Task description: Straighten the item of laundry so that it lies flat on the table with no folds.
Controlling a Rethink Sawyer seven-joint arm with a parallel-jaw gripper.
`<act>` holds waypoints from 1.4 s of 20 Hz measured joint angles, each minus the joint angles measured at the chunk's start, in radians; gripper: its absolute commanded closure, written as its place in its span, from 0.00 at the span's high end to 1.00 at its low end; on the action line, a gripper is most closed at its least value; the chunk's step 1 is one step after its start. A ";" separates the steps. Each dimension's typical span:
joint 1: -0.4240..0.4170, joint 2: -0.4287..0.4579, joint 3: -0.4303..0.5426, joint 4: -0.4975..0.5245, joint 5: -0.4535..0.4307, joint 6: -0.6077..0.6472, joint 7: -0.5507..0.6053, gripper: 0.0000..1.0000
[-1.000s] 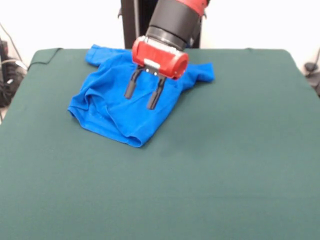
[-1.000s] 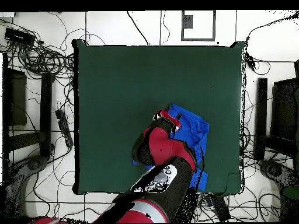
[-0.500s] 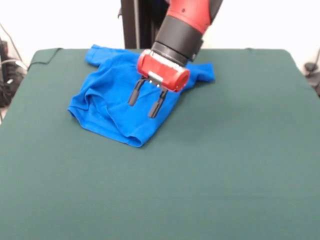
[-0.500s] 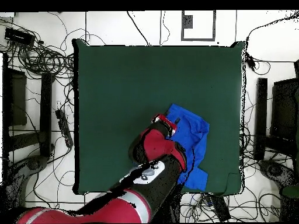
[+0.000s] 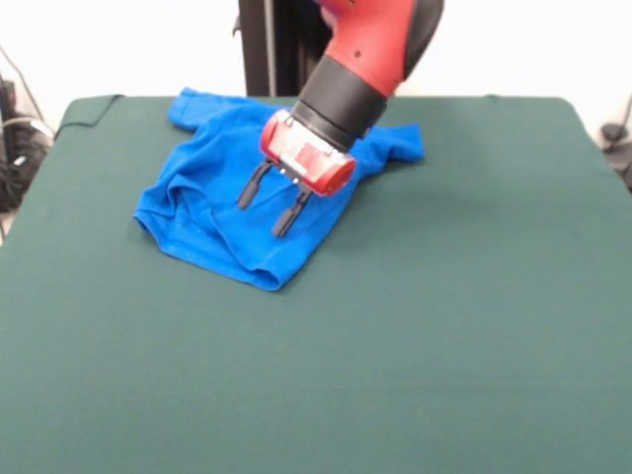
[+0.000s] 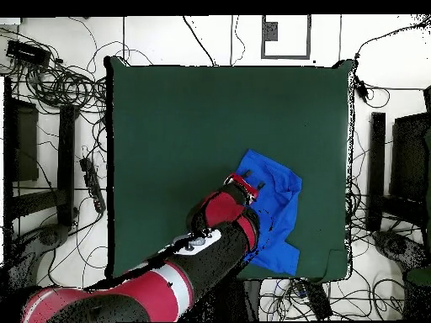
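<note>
Rumpled T-shirt [image 5: 212, 212] runs diagonally, sleeves toward the table's [image 5: 444, 326] far edge; pincer [image 5: 265, 209] released above it

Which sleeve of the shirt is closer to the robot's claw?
The sleeve sticking out toward the front view's right; the gripper hangs nearer it than the other sleeve.

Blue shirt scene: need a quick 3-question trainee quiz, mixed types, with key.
1. True or false: the blue T-shirt lies flat with no folds.
2. The claw is: A) shut on fabric, B) open above the shirt, C) out of view.
3. Fill in: in the front view, the shirt lies on the green table towards its far ____ corner.

Key: 1 false, it is bunched and wrinkled. 2 B, its two fingers stand apart and hold nothing. 3 left.
</note>
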 measured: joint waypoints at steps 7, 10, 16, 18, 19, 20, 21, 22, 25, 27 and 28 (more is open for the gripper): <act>0.003 0.063 -0.030 -0.005 0.048 -0.001 0.000 1.00; 0.002 0.073 -0.040 -0.010 0.058 -0.001 0.000 1.00; 0.000 0.077 -0.041 -0.012 0.060 -0.001 0.000 1.00; -0.002 0.077 -0.041 -0.014 0.060 -0.001 0.000 1.00; -0.007 0.080 -0.041 -0.019 0.060 0.000 0.000 0.00; -0.010 0.081 -0.041 -0.020 0.060 0.000 0.000 0.00; -0.012 0.082 -0.041 -0.021 0.060 0.000 0.000 0.00; -0.014 0.083 -0.041 -0.022 0.060 0.000 0.000 0.00; -0.032 0.085 -0.037 -0.023 0.059 -0.001 0.000 0.00; -0.051 0.078 -0.032 -0.024 0.054 -0.001 0.000 0.00; -0.059 0.074 -0.029 -0.024 0.052 0.000 0.000 0.00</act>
